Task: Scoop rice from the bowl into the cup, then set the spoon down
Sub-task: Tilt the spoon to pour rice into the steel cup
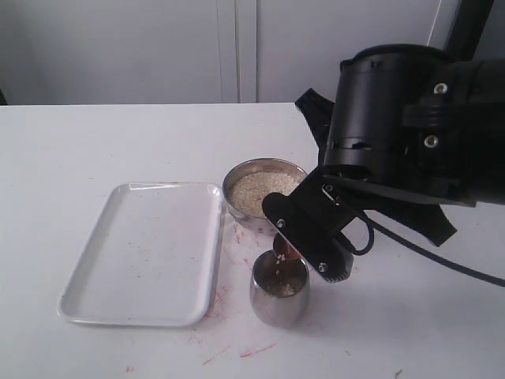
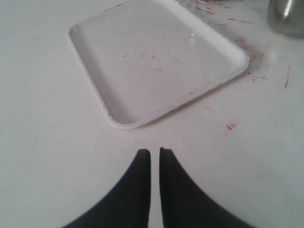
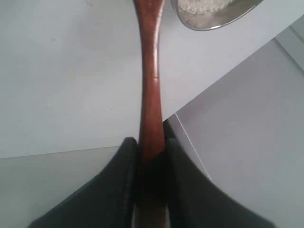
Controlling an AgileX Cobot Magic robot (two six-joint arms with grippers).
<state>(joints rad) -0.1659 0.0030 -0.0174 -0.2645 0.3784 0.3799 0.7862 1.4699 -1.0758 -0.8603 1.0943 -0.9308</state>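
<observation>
The steel bowl (image 1: 293,171) stands mid-table with a bed of rice (image 1: 260,191) in it. Just in front of it is the steel cup (image 1: 278,304), with some rice (image 1: 286,287) inside. My right gripper (image 1: 304,237) hangs over the cup, shut on the spoon (image 1: 282,251), whose reddish scoop tips down into the cup's mouth. In the right wrist view the spoon handle (image 3: 151,71) runs out from between the right gripper (image 3: 152,141), and the bowl (image 3: 209,20) shows at the edge. My left gripper (image 2: 155,151) is slightly open and empty, well above the table near the tray.
A white rectangular tray (image 1: 95,276) lies left of the bowl and cup; its rim (image 2: 232,71) also shows in the left wrist view, with the cup (image 2: 287,19) beyond it. Red marks speckle the table (image 1: 394,332) around the cup. A black cable (image 1: 442,260) trails right.
</observation>
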